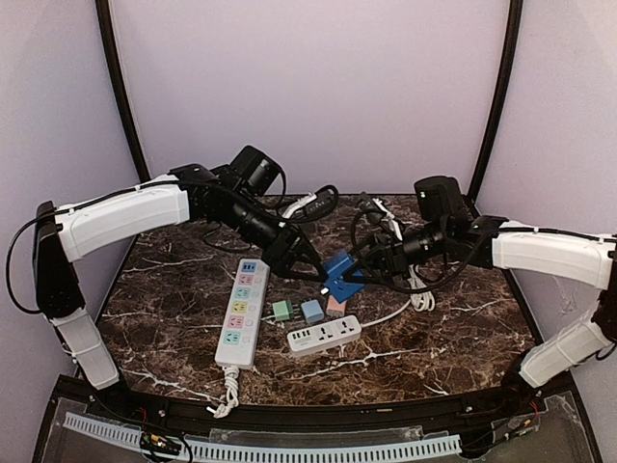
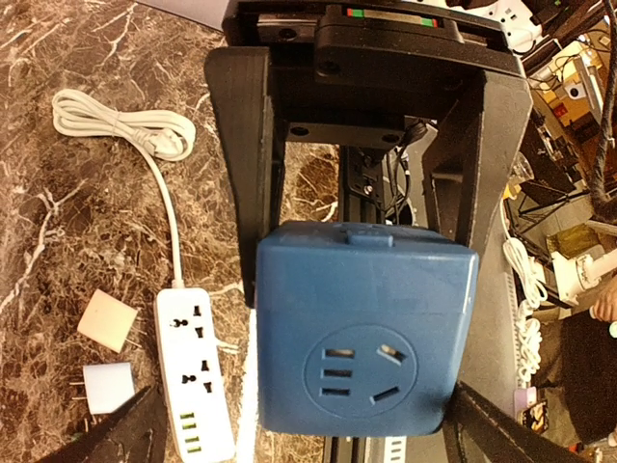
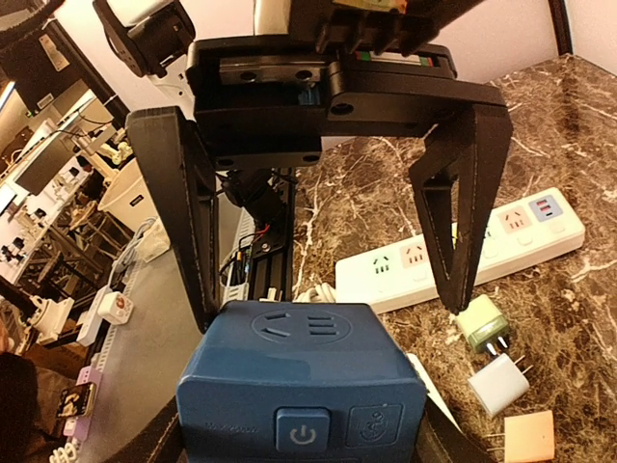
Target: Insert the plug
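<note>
Handover, seemingly: holding blue socket block (image 1: pixel 342 272) aloft over worktop (image 1: pixel 463 328) between both hands, posing left hand (image 1: pixel 313 268) wide along its sides and right hand (image 1: pixel 362 267) narrower, gripping block between both fingers, likely baring socket face for loose plugs (image 1: pixel 311 311) lying beside short power strip (image 1: pixel 324 336) below.

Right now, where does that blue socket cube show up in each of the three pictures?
Top external: blue socket cube at the centre of the picture, tilted.
Left wrist: cube lower centre, socket face showing.
Right wrist: cube bottom centre, power button showing.
Shared landmark: the peach adapter.
</note>
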You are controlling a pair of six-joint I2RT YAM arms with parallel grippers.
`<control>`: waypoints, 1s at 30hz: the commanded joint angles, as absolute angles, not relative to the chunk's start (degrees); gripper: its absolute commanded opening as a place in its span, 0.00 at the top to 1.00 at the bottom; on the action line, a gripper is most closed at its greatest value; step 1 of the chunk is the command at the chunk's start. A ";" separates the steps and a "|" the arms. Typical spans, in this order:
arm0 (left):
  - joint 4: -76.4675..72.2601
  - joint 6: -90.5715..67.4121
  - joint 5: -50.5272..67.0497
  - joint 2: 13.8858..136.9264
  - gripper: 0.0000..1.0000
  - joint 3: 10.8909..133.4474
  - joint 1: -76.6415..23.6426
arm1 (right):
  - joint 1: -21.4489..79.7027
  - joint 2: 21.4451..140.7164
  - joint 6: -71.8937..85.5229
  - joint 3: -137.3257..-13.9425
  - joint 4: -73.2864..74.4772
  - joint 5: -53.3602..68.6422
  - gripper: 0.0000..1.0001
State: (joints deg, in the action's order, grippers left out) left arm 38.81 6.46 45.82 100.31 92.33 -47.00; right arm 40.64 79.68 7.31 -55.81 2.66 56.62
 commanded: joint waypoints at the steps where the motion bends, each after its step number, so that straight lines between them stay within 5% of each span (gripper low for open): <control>1: 35.54 5.18 42.28 96.14 0.01 89.78 -46.93 | 41.14 75.98 6.29 -54.25 1.27 51.89 1.00; 12: 33.89 -2.42 34.71 89.65 0.01 83.99 -46.82 | 41.21 73.14 11.67 -55.60 8.38 31.77 1.00; 30: 41.80 -14.84 -4.75 78.51 0.01 78.34 -42.74 | 41.82 69.04 29.10 -58.63 20.30 10.43 1.00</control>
State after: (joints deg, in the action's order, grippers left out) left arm 36.21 -12.23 7.75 80.97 80.05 -44.16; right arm 40.77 69.52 24.56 -55.13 17.39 15.92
